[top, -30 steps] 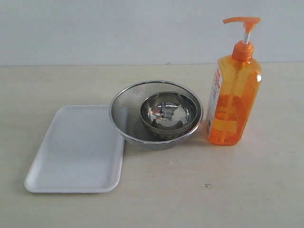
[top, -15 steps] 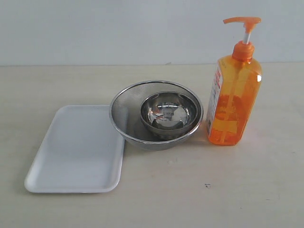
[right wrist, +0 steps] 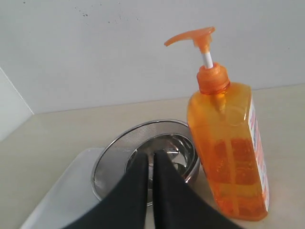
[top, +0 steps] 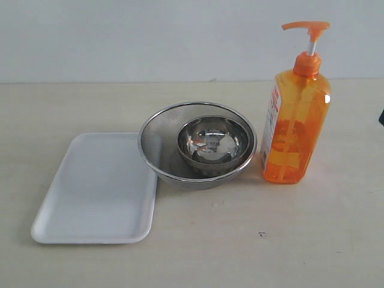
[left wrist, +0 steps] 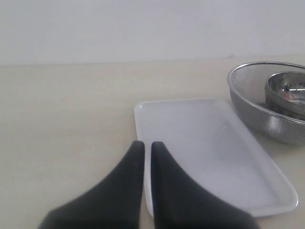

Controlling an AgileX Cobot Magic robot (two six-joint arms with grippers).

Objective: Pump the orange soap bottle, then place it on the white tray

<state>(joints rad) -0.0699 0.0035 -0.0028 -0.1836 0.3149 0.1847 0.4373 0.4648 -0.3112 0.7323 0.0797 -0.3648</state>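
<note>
The orange soap bottle (top: 294, 129) stands upright on the table at the right, its pump head raised on the white stem. In the right wrist view the bottle (right wrist: 228, 157) is close beside my right gripper (right wrist: 151, 153), which is shut and empty and does not touch it. The white tray (top: 96, 192) lies flat and bare at the left. My left gripper (left wrist: 147, 143) is shut on nothing and is held up short of the near edge of the tray (left wrist: 205, 143). Only a small dark part (top: 381, 117) at the right edge of the exterior view shows of either arm there.
A steel mesh bowl (top: 157, 144) with a smaller steel bowl (top: 213, 141) inside it stands between tray and bottle, touching the tray's right rim. A pale wall runs behind the table. The mesh bowl (left wrist: 257, 112) also shows beyond the tray in the left wrist view.
A small dark part has come into the exterior view at its right edge. Bottle, tray and bowls have not moved.
</note>
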